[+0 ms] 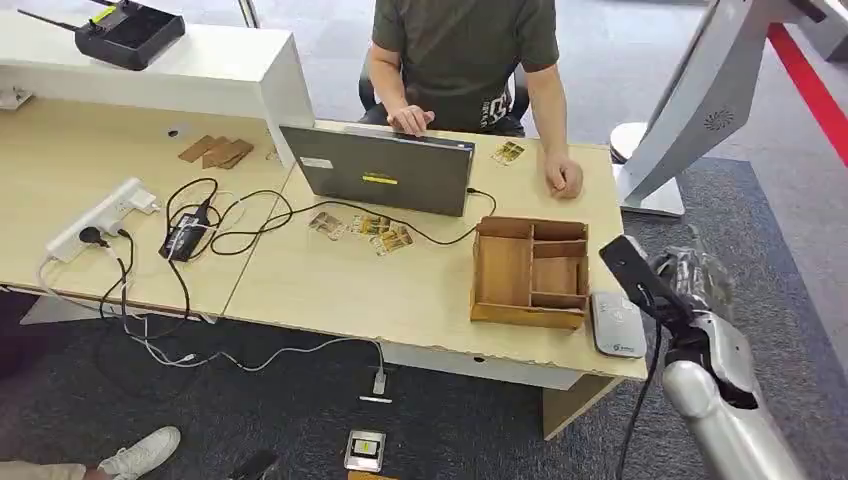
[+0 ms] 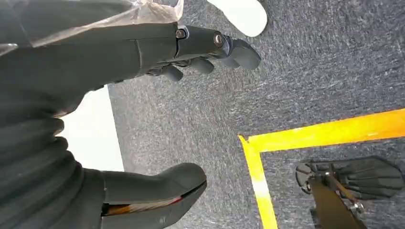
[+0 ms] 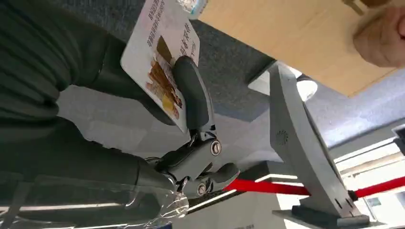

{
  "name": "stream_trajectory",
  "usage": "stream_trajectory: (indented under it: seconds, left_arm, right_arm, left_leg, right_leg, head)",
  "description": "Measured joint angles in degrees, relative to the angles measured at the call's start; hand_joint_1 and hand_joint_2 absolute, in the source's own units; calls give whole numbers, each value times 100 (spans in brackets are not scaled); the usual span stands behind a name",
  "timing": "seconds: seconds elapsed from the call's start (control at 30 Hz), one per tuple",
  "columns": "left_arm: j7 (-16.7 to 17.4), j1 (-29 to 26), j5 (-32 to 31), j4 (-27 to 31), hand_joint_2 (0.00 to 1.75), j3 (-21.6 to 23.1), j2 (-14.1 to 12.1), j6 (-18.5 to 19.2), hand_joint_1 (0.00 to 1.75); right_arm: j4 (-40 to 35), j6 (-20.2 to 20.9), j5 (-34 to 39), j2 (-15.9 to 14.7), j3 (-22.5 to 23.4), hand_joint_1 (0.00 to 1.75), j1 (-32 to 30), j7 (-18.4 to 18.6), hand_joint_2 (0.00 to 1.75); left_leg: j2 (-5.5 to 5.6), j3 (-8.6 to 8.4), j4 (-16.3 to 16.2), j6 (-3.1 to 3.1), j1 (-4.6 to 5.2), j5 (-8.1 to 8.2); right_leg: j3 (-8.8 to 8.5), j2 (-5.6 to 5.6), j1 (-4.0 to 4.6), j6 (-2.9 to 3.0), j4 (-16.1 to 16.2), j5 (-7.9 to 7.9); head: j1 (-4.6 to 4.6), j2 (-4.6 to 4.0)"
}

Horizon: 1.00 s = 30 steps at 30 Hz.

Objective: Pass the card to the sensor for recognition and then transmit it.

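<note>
Table (image 1: 400,290) holds the sensor (image 1: 617,323); right hand (image 1: 690,275) pinches the card (image 3: 160,62), left hand (image 2: 157,119) hangs empty. Next, probably lower it over the sensor.

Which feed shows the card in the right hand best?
The right wrist view: the card shows its printed face, pinched under the right hand's thumb. The head view has that hand beside the desk, the card indistinct. The left wrist view looks at the floor.
</note>
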State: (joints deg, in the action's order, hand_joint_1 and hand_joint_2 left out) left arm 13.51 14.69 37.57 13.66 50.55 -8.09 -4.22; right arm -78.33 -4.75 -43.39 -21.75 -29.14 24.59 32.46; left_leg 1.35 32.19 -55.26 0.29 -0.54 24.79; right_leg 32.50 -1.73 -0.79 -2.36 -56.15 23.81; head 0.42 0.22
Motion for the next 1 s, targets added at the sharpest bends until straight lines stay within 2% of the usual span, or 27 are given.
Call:
stream_trajectory:
  seconds: [0.17, 0.37, 1.0]
  left_arm:
    - [-11, 2, 0, 0, 175, -4, -26, 11, 0]
    - [2, 15, -22, 0, 175, -7, -29, 20, 0]
    - [87, 46, -102, 0, 175, -7, -29, 59, 0]
  right_arm:
    - [-59, 385, 250, -7, 0, 175, -120, -24, 175]
    - [57, 534, 400, 18, -33, 175, -158, -125, 175]
    - [938, 531, 158, 129, -173, 175, -146, -256, 175]
  left_leg:
    - [0, 1, 0, 0, 0, 0]
    - [1, 2, 0, 0, 0, 0]
    - [1, 3, 0, -2, 0, 1]
  right_leg:
    - [-1, 0, 1, 0, 0, 0]
    - [-1, 0, 0, 0, 0, 1]
    - [-1, 0, 1, 2, 0, 4]
  head:
    - [0, 0]
    - [0, 0]
    - [0, 0]
